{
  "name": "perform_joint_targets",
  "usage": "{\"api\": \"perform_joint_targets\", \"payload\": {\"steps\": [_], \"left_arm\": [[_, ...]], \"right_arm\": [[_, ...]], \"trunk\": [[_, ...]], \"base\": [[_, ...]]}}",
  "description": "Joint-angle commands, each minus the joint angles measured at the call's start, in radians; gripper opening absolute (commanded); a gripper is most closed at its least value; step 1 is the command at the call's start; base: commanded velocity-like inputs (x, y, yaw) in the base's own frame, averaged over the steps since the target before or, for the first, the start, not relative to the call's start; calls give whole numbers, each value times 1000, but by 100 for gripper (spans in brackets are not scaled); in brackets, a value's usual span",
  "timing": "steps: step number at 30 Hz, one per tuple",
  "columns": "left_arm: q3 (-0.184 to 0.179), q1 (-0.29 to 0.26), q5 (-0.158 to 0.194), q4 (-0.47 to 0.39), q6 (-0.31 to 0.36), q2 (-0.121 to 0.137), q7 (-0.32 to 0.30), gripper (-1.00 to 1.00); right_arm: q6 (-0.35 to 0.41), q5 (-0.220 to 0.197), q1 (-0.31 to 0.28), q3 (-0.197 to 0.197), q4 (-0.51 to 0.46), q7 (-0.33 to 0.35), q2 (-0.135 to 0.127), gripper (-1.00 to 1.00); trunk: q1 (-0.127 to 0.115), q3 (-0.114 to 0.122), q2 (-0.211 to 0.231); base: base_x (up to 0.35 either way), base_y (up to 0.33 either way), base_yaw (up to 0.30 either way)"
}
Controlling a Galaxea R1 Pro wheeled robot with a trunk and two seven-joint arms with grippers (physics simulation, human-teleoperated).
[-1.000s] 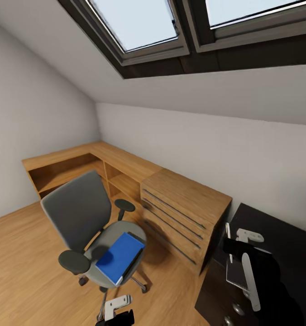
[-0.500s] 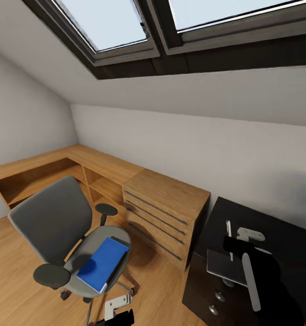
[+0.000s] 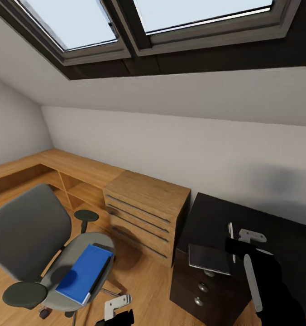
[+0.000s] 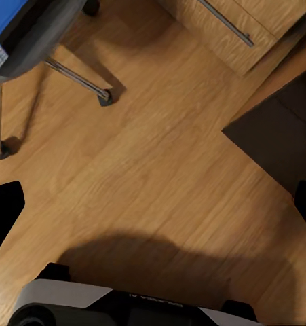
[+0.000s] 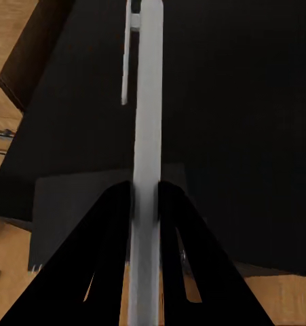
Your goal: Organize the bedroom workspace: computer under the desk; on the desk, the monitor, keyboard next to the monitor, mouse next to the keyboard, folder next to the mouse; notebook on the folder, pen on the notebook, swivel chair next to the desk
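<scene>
The grey swivel chair (image 3: 21, 231) stands at the lower left with the blue folder (image 3: 83, 274) flat on its seat. The black desk (image 3: 207, 222) is at the right, and the dark notebook (image 3: 209, 259) lies at its near corner above the knobbed drawers. My right gripper (image 3: 236, 246) hovers over the desk beside the notebook, shut on the white pen (image 3: 252, 280). In the right wrist view the pen (image 5: 147, 136) runs between the shut gripper (image 5: 146, 190), over the notebook (image 5: 78, 210). My left gripper (image 4: 153, 204) hangs open above the floor. Monitor, keyboard, mouse and computer are out of view.
A light wooden chest (image 3: 144, 203) with bar handles stands between chair and desk, a small gap from the desk's side. Low wooden shelving (image 3: 67, 167) runs along the back wall and left corner. A sloped ceiling with skylights (image 3: 171, 18) hangs overhead. Open wood floor (image 4: 159, 176) lies under the left arm.
The view has swung to the right, so chair, folder and chest have slid left in the picture and more of the desk shows. Both arms hold their pose; the pen stays gripped.
</scene>
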Motion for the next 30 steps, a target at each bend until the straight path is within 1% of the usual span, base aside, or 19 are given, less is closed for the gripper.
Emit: {"api": "perform_joint_targets", "payload": {"steps": [1,7,8,10,14,17,19,20,21,23,26,30], "left_arm": [[0,0,7,-2,3,0,6,100],[1,0,7,-2,3,1,6,100],[1,0,6,-2,3,2,6,100],[1,0,7,-2,3,3,6,100],[3,0,7,-11,-3,4,6,100],[4,0,7,-30,-8,9,6,100],[4,0,8,-40,-9,21,6,100],[3,-1,8,-46,-10,28,6,100],[3,0,8,-65,-11,40,6,100],[2,0,8,-76,-13,44,6,100],[1,0,8,-78,-30,46,4,100],[1,0,9,-79,-45,46,1,100]], "right_arm": [[-1,0,-1,-1,0,-2,0,-100],[-19,1,-1,0,4,-3,-4,-100],[-36,2,-1,0,15,-12,-11,-100],[-60,1,-1,0,37,-29,-18,-100],[-74,1,-1,1,62,-48,-21,-100],[-82,1,-1,3,80,-56,-22,-100],[-90,4,-1,5,102,-58,-23,-100],[-100,10,-1,6,122,-59,-23,-100],[-131,40,-2,6,174,-60,-24,-100],[-150,65,-4,6,227,-60,-25,-100],[-155,71,-7,6,259,-60,-29,-100],[-164,72,-10,6,297,-59,-44,-100]], "trunk": [[1,-2,-2],[1,-2,-2],[1,-2,-2],[1,-2,-2],[1,-2,-2],[1,-2,-2],[1,-2,-2],[1,-2,-2],[1,-2,-2],[1,-2,-2],[1,-2,-2],[1,-2,-2]], "base": [[0,0,-293],[0,0,-294],[0,0,-296],[0,0,-296],[0,0,-249],[0,0,-83],[0,0,-34],[0,0,-20],[51,0,-6],[160,0,-3],[181,0,-1],[48,0,0]]}}
